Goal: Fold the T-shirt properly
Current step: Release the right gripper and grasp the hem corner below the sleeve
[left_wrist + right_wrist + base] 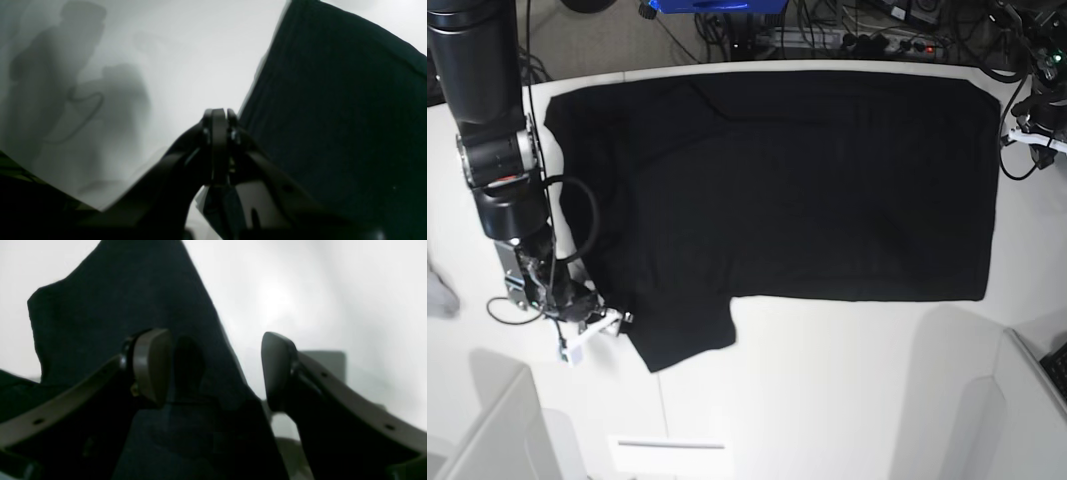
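The black T-shirt (807, 190) lies spread flat on the white table (827, 380), plain side up, with one short sleeve (682, 335) sticking out toward the front left. My right gripper (605, 325) hovers at that sleeve's left edge. In the right wrist view it (213, 370) is open, its fingers (151, 366) wide apart over the black cloth (133, 306), holding nothing. My left gripper (1025, 135) sits off the shirt's far right edge. The left wrist view shows it (218, 116) shut, just beside the shirt's edge (333, 116), with no cloth seen between its fingertips.
Cables and power strips (857, 40) lie beyond the table's far edge. A small grey cloth (437, 295) rests at the left border. White panels (487, 430) stand at the front corners.
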